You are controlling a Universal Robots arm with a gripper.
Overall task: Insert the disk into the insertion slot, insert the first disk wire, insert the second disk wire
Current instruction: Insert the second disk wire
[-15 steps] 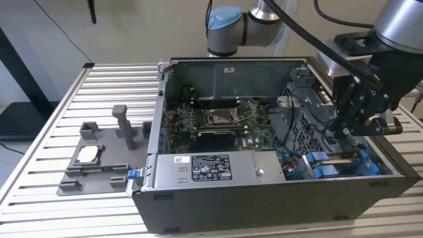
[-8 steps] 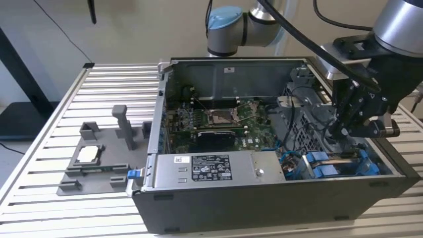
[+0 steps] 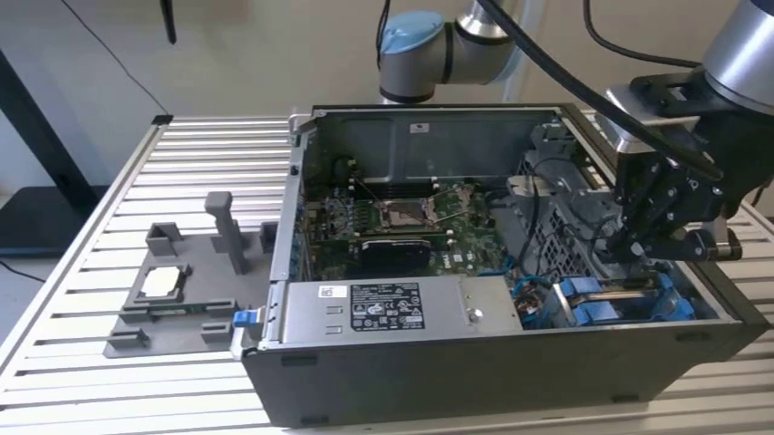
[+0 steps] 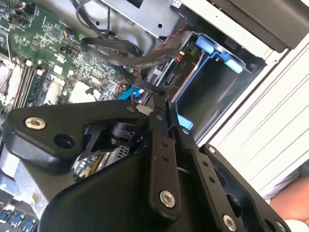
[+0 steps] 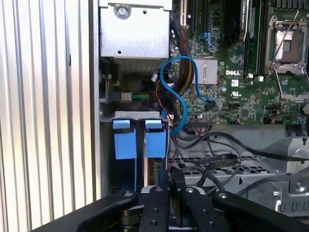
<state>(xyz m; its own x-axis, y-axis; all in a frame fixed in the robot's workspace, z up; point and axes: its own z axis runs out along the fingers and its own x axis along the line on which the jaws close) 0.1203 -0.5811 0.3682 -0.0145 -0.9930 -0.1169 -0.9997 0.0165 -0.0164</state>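
Note:
My gripper hangs low inside the open computer case, at the exterior view's right, just above the insertion slot. The slot is a dark metal bay with bright blue clips and a blue frame. In both wrist views the two black fingers stand pressed close together. A black disk wire ends right at their tips, so the gripper looks shut on its end. More black wires lie over the perforated metal beside the gripper. The disk is hidden.
The grey labelled power-supply box fills the case's near side and the green motherboard lies behind it. A blue cable loops near the bay. A grey fixture stands on the slatted table at the exterior view's left.

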